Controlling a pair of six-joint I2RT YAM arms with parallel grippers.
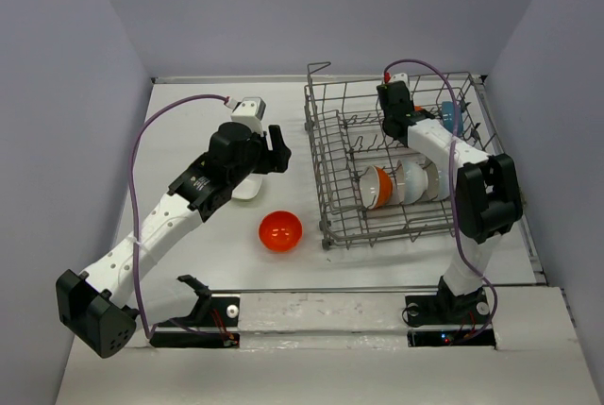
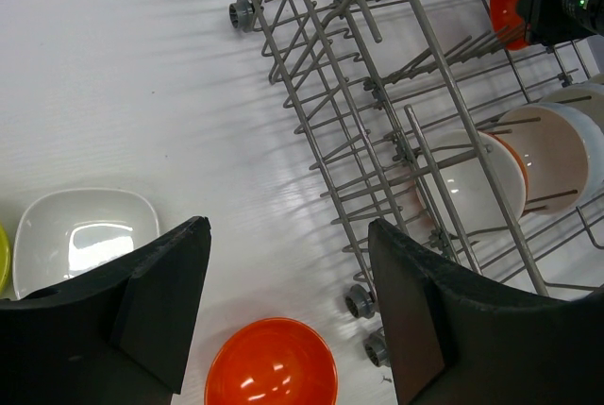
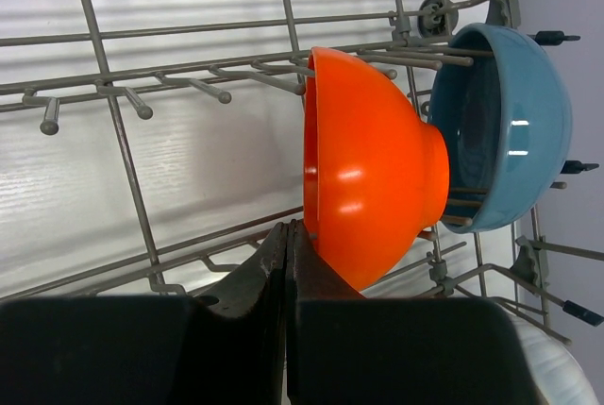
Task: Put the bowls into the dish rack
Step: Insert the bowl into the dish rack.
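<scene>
The grey wire dish rack (image 1: 326,164) stands at the right. In it an orange-red bowl (image 3: 373,164) stands on edge among the tines, with a blue bowl (image 3: 505,126) just to the right of it. My right gripper (image 3: 289,227) is shut with nothing between its fingers, its tips right beside the orange-red bowl's rim. Nearer in the rack stand a white and orange bowl (image 1: 376,186) and two white bowls (image 1: 411,181). Another orange-red bowl (image 1: 280,231) sits upright on the table. My left gripper (image 2: 288,227) hangs open and empty above and just beyond it. A squarish white bowl (image 2: 85,233) lies to the left.
A sliver of a yellow-green bowl (image 2: 3,259) shows at the left wrist view's left edge. The rack's small wheels (image 2: 359,301) rest on the table close to the loose orange-red bowl. Grey walls enclose the white table (image 1: 189,122) on three sides.
</scene>
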